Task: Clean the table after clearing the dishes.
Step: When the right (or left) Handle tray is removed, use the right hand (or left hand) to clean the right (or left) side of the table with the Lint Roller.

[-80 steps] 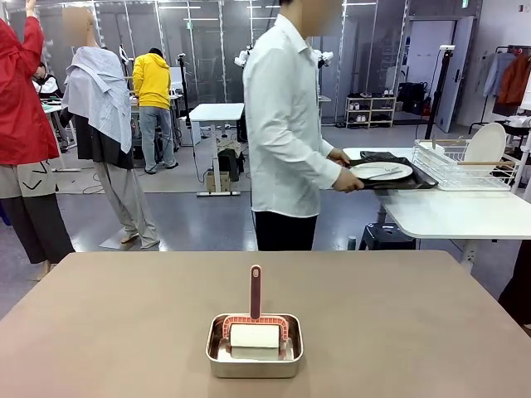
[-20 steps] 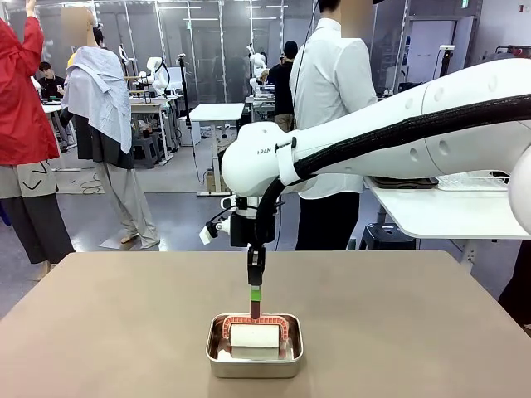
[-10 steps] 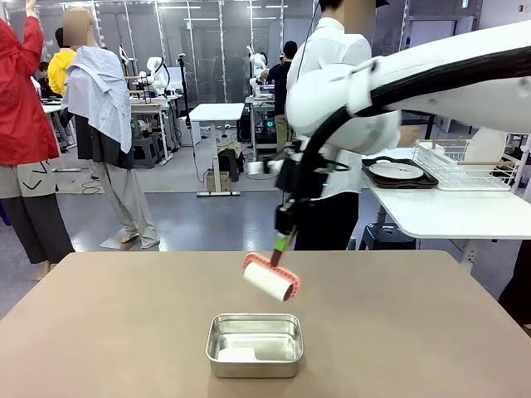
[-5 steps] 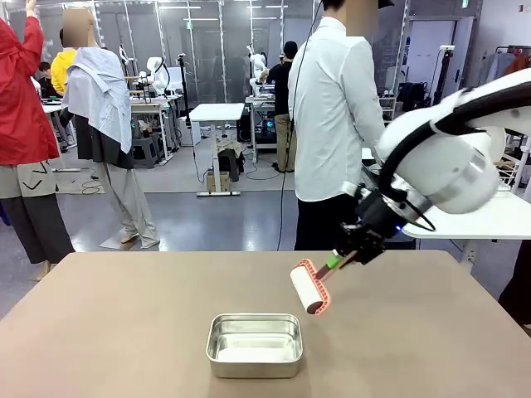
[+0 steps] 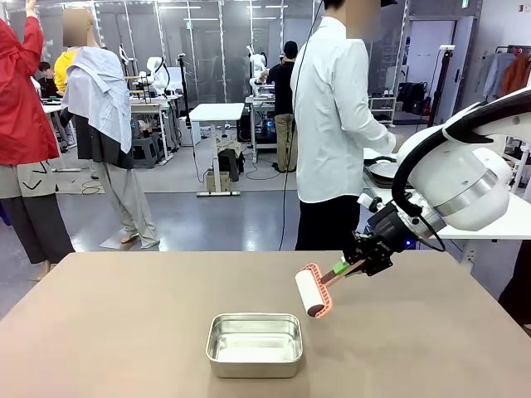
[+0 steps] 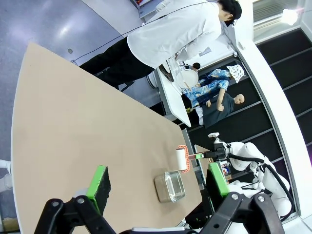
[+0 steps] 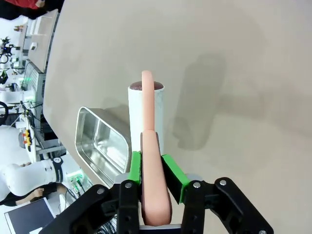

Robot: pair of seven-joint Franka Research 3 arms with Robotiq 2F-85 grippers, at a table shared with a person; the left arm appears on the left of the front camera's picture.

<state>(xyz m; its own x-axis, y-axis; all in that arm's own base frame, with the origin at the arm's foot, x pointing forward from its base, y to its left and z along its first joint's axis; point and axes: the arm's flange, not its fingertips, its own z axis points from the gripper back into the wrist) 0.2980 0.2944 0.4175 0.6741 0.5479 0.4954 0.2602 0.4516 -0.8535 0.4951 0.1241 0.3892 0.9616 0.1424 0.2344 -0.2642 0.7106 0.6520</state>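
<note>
Wide and busy, the workshop behind holds desks, racks and people standing well off. Nearest the camera, the taupe-brown table (image 5: 124,332) spans the whole front view, its top bare but for one pan. At its far edge a person (image 5: 332,108) in a white shirt and dark trousers stands turned toward a white side table (image 5: 518,228) on the right, hands at the dishes (image 5: 383,171): a white plate on a dark tray, partly hidden by the sleeve and by the robot, resting on that side table and well apart from the brown one.

From the right the right arm (image 5: 460,178) reaches in over the table, its wrist angled down and to the left. A steel pan (image 5: 254,344) sits near the front edge at the middle, shiny and rectangular. Just beside its right far corner hangs a lint roller (image 5: 311,294), a white roll in a salmon-pink frame, tilted with its low end toward the tabletop; whether it touches the surface cannot be told, though in the right wrist view its shadow falls apart from it.

The right gripper (image 7: 153,168) is clamped on the roller's pink handle (image 7: 151,161), green pads pressing either side. The left gripper (image 6: 158,179) is high above the table's left end, fingers (image 6: 100,183) spread wide with nothing between them.
</note>
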